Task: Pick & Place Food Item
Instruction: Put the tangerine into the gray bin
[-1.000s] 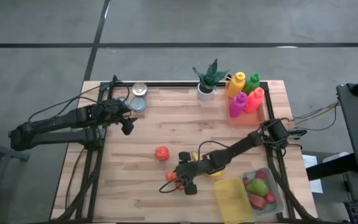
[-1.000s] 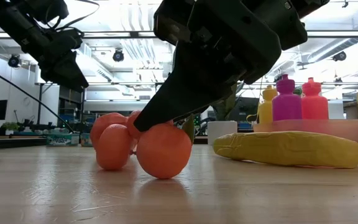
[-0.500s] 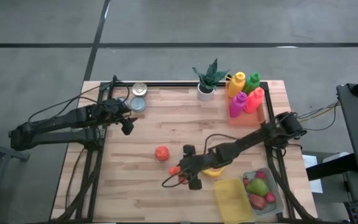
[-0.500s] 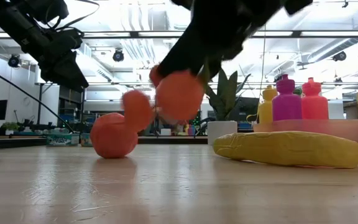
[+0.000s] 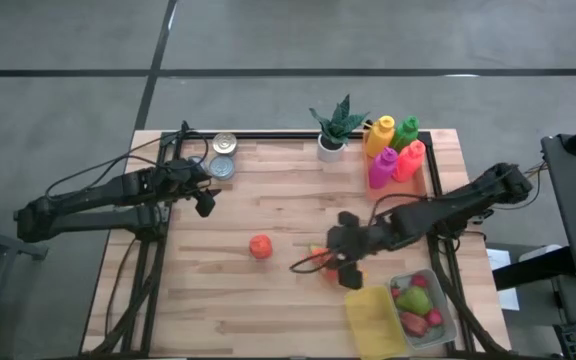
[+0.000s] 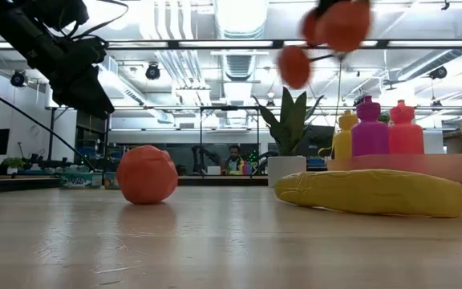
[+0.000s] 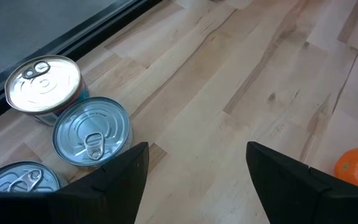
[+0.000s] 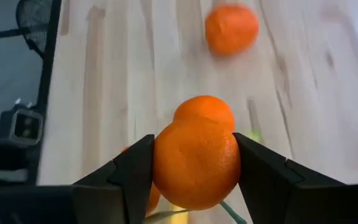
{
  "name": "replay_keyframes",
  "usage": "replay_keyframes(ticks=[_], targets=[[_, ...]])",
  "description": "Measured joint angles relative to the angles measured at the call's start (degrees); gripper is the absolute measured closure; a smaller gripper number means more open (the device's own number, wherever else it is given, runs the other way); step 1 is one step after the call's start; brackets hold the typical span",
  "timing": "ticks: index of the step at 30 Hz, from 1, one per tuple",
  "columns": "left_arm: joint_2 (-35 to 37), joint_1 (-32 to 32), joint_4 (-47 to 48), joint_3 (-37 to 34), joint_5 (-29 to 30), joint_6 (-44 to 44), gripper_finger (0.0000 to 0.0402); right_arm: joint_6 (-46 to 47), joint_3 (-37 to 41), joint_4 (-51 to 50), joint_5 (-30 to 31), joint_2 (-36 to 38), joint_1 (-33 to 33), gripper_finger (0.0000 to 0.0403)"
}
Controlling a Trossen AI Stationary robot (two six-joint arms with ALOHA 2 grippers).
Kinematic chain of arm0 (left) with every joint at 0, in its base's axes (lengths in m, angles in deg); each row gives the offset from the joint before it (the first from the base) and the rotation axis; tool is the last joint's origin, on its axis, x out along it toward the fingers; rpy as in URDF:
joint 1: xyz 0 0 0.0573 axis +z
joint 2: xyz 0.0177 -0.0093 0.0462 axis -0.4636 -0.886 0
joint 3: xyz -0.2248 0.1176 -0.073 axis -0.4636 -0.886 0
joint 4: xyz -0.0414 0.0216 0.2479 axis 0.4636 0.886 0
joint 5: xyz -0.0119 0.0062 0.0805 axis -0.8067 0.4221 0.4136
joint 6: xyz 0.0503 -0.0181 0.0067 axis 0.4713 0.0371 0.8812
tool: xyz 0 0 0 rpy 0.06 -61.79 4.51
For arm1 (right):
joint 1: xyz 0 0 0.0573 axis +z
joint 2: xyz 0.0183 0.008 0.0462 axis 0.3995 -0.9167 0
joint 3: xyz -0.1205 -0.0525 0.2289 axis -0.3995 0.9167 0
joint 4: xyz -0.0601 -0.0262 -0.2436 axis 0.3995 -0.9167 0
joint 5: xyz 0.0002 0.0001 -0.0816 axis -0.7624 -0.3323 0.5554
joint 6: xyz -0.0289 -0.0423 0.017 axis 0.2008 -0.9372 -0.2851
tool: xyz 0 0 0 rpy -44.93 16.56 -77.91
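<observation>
My right gripper [image 5: 328,258] hangs above the table's middle right, shut on a cluster of orange fruits [image 8: 196,163] joined by a green stem. The low view shows the cluster [image 6: 343,22] high above the table. A single orange fruit [image 5: 260,246] rests on the wood left of it. A yellow banana [image 6: 371,193] lies on the table below my right gripper. My left gripper [image 5: 205,200] stands open with nothing in it near the table's far left, beside the tin cans [image 7: 92,130]. My right gripper pinches one fruit of the cluster by its two sides [image 8: 166,163] between the two fingers. The fingers slant down from the table's right side. The cluster is lifted clear of the table. Another fruit of it [image 8: 204,112] hangs beyond the held one.
A clear container [image 5: 443,318] with mixed food stands at the near right, a yellow lid [image 5: 373,318] beside it. At the far right are coloured bottles in an orange tray [image 5: 396,150] and a potted plant [image 5: 336,125]. Bare wood lies at the near left.
My right gripper has risen and gone toward the table's right and far edges, rolling a little. The orange cluster has left the table with it and now hangs clear, high above the banana. The single orange fruit has stayed in place.
</observation>
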Motion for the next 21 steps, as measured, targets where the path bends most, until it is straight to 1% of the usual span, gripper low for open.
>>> replay_keyframes(ticks=[5, 10, 14, 19, 21], targets=[[0.0, 0.0, 0.0, 0.0, 0.0, 0.0, 0.0126, 11.1, 0.0, -13.8, -1.7, 5.0, 1.0, 0.0208], [0.0, 0.0, 0.0, 0.0, 0.0, 0.0, 0.0126, 22.4, 0.1, -22.4, -7.7, 9.0, 3.8, 0.0208], [0.0, 0.0, 0.0, 0.0, 0.0, 0.0, 0.0126, 31.1, 0.1, -27.8, -11.5, 12.3, 8.0, 0.0208], [0.0, 0.0, 0.0, 0.0, 0.0, 0.0, 0.0126, 41.0, 0.6, -33.4, -11.7, 14.8, 15.1, 0.0208], [0.0, 0.0, 0.0, 0.0, 0.0, 0.0, 0.0126, 45.0, 1.0, -35.0, -10.9, 15.0, 18.5, 0.0208]])
